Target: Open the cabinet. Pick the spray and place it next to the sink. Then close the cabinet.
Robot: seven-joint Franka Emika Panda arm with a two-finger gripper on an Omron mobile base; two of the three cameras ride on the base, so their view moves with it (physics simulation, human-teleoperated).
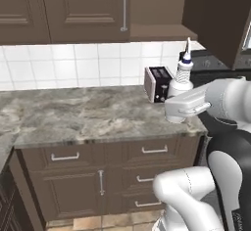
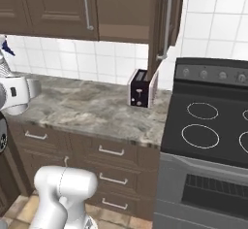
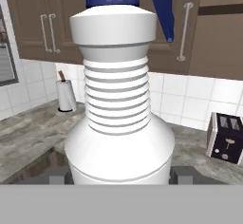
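In the left base view, closed cabinet (image 1: 88, 5) doors with a silver handle (image 1: 124, 6) hang above the tiled wall and the marble counter (image 1: 73, 115). Further right stands the toaster (image 1: 158, 83), and just beside it the spray (image 1: 182, 76) rises upright above the white wrist, over the counter's right end. In the hand view a paper towel roll (image 3: 66, 95) stands at the far left, then the spray's ribbed neck and blue nozzle fill the middle, its wide body gripped between the gripper's (image 3: 121, 175) two pads, one at each side. In the right base view the stove (image 2: 213, 126) lies right of the toaster.
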